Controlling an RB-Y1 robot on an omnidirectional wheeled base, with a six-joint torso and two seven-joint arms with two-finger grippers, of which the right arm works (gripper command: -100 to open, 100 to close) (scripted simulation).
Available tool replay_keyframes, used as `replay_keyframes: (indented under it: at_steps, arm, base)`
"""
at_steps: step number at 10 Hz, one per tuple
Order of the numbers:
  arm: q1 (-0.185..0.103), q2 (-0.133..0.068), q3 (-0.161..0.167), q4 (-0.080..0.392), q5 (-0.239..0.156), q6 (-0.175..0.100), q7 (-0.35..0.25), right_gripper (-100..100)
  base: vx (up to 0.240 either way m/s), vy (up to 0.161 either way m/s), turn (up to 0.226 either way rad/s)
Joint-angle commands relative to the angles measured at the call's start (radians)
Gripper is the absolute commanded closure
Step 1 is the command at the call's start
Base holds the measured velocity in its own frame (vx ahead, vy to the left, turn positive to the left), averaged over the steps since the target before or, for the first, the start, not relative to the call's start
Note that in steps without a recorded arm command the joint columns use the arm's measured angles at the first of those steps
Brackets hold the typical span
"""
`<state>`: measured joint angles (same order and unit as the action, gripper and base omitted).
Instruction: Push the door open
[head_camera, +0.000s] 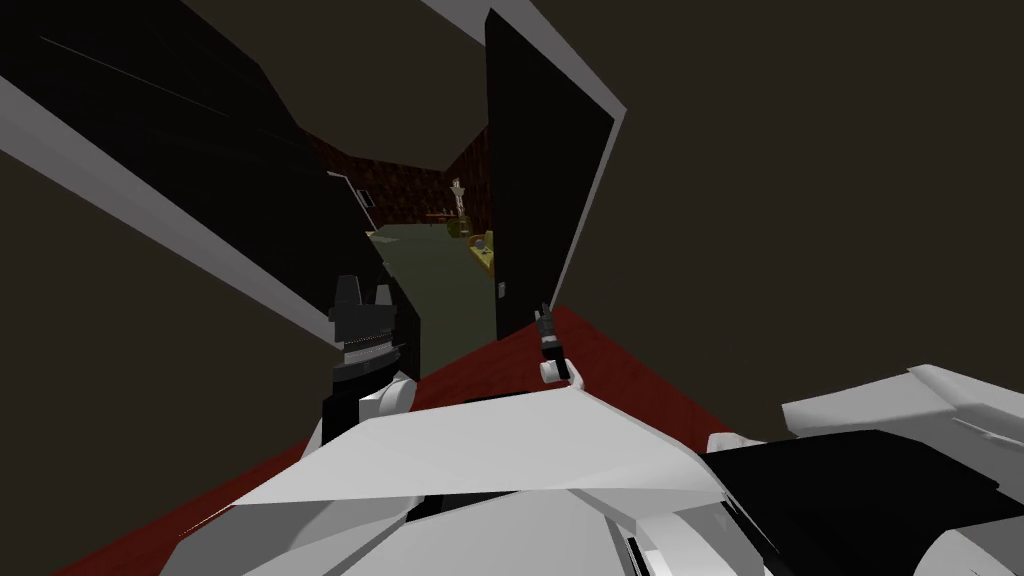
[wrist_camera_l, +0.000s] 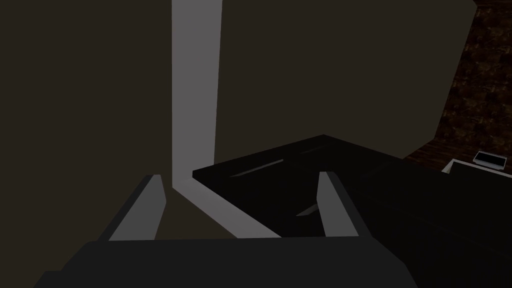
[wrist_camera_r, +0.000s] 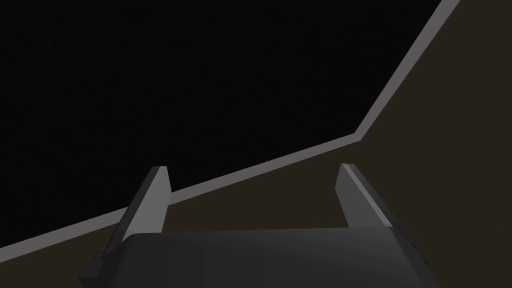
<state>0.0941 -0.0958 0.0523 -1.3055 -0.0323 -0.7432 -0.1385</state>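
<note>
Red floor (head_camera: 620, 370) underfoot; your left tool (wrist_camera_l: 239, 175) and right tool (wrist_camera_r: 252, 167) gape empty; the left may snag the grey frame (wrist_camera_l: 195, 100) beside the door (wrist_camera_l: 350, 165).

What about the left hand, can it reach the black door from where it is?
Probably yes. The left hand has its fingers open, and the black door lies just past their tips, beside the grey frame, with nothing in between. I cannot tell if it touches yet.

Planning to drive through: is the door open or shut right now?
Open, at least partly: the dark door stands swung off its grey frame, and a green floor shows through the gap.
</note>
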Motion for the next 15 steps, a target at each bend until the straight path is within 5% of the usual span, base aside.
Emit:
replay_keyframes:
  at_steps: [1, 10, 15]
  arm:
    - [-0.013, -0.001, 0.002, 0.035, 0.001, -0.001, 0.0, -100]
    - [-0.142, -0.001, 0.034, 0.326, 0.013, -0.045, 0.004, -100]
    - [-0.187, 0.0, 0.045, 0.43, 0.017, -0.061, 0.005, -100]
  base:
    - [0.055, -0.016, 0.05]
    - [0.076, -0.031, 0.082]
    - [0.067, -0.029, 0.059]
